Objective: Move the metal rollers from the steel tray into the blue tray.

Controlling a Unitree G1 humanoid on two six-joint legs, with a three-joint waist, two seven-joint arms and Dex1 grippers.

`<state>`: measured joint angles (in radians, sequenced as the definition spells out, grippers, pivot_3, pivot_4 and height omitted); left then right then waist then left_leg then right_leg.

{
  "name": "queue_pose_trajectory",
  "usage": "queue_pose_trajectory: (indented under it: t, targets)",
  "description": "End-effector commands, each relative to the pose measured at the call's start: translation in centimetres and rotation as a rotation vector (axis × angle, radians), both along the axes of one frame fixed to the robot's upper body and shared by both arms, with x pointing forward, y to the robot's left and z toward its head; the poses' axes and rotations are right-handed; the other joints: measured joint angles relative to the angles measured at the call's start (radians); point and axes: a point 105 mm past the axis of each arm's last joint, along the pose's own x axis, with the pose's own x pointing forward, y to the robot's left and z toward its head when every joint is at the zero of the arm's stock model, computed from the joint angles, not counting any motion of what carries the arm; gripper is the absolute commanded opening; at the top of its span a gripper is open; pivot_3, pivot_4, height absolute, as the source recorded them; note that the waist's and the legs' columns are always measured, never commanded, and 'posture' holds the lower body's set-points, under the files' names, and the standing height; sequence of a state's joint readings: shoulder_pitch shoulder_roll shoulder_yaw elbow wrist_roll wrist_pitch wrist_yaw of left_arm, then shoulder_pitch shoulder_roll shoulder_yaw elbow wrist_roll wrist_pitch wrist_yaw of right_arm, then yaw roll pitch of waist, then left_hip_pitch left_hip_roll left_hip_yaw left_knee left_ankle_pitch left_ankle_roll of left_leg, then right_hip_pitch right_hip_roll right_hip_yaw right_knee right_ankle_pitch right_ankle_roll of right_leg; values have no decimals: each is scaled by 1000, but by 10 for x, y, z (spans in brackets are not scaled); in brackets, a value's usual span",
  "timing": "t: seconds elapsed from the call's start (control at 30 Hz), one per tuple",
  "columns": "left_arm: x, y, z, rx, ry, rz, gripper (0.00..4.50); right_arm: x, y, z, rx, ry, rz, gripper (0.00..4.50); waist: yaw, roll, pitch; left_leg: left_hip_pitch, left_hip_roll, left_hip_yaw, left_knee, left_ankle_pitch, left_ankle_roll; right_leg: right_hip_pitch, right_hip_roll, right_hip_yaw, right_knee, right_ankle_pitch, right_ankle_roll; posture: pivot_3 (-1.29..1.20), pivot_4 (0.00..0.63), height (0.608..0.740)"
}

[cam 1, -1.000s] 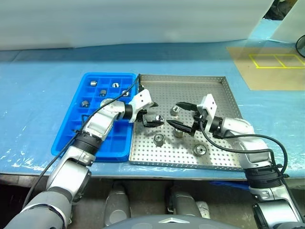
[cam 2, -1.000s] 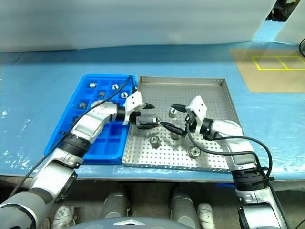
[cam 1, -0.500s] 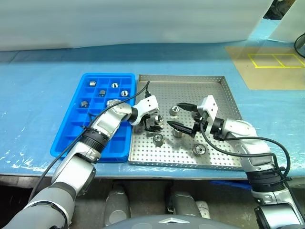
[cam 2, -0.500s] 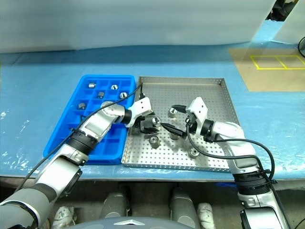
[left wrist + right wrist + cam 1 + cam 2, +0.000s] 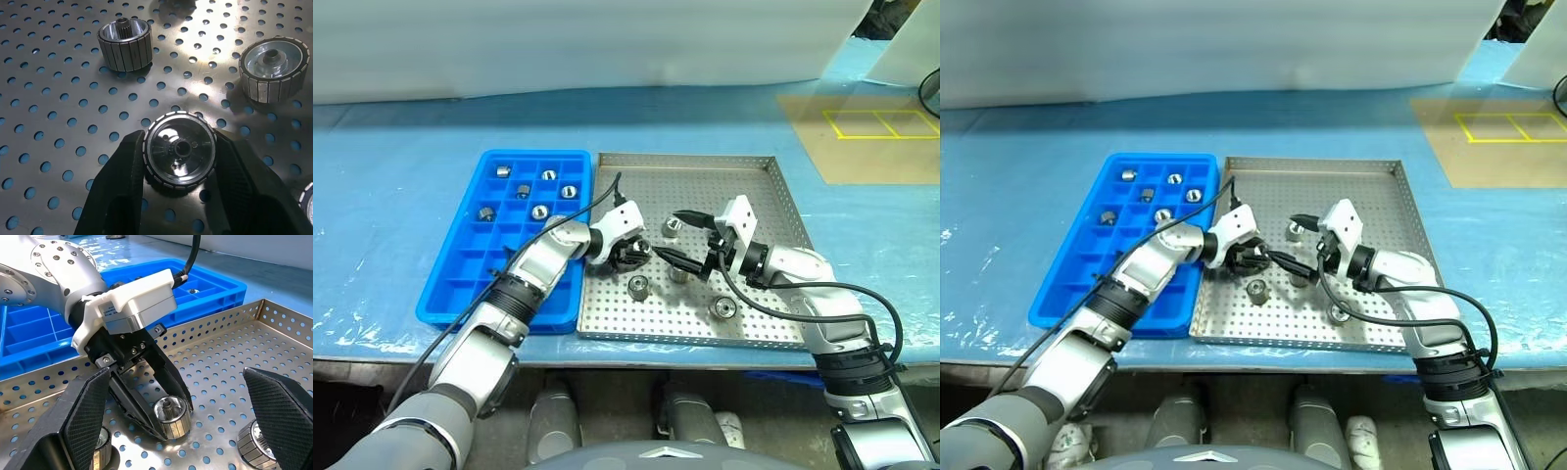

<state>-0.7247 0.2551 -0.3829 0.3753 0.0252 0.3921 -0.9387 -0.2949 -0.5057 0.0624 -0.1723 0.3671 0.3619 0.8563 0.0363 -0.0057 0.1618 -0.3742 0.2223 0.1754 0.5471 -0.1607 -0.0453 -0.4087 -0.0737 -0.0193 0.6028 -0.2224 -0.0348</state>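
The steel tray (image 5: 773,196) lies mid-table with the blue tray (image 5: 470,284) against its left side. My left gripper (image 5: 636,253) reaches down into the steel tray and is shut on a metal roller (image 5: 179,148), which still rests on the perforated floor. Loose rollers lie around it (image 5: 638,287), (image 5: 679,271), (image 5: 723,307), and another (image 5: 673,226) sits farther back. My right gripper (image 5: 671,237) hovers open just right of the left one, with nothing between its fingers (image 5: 83,406). Several rollers (image 5: 540,211) sit in the blue tray's far compartments.
A brown board with yellow markings (image 5: 862,137) lies at the back right. A white wall (image 5: 587,49) runs along the far side. The blue table cover (image 5: 382,215) surrounds both trays, and the table's front edge runs close below them.
My left gripper sank slightly onto a roller in the steel tray and closed on it; it stood open before. The right arm has kept still.
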Motion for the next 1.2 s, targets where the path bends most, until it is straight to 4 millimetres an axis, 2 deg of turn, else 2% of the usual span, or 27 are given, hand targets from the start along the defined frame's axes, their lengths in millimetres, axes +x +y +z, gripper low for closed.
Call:
queue_pose_trajectory:
  t: [0.03,0.17,0.4,0.53,0.7,0.77,0.9,1.2]
  targets:
    - [-3,6,0,10,11,3,1693,-4,6,12,8,-55,21,4500,-3,0,0,0,0,0,0,0,0,0,0,0,0,0,0,-234,150,740]
    - [0,10,18,-69,16,41,1693,-3,6,12,9,-56,22,4500,-12,0,0,0,0,0,-1,0,0,0,0,0,0,0,0,-218,150,740]
    - [15,33,70,-207,-155,205,1693,-1,16,9,14,-48,63,4500,-21,0,0,-8,0,0,-1,1,-1,-10,1,0,2,0,0,-160,150,740]
    - [21,57,101,-344,-263,410,1693,4,21,9,10,-49,99,4500,-15,0,0,-10,-1,0,1,0,1,-10,0,0,1,0,0,-107,150,740]
    - [18,94,119,-437,-407,646,1693,7,28,7,0,-46,148,4500,-8,-1,1,-10,0,-1,1,0,1,-10,0,-2,1,0,0,-62,150,740]
    - [15,119,120,-498,-451,808,1693,7,33,4,-3,-41,176,4500,-6,-1,1,-10,0,-1,1,0,1,-10,0,-2,1,0,0,-31,150,740]
    - [4,157,107,-516,-485,1049,1693,9,39,1,-7,-38,210,4500,5,-1,1,-11,1,-1,1,0,1,-10,0,-2,1,0,0,10,150,740]
    - [-12,218,65,-431,-461,1447,1693,9,52,-5,-29,-33,280,4500,33,-3,2,-12,1,-2,4,0,1,-10,0,-3,2,0,0,38,150,740]
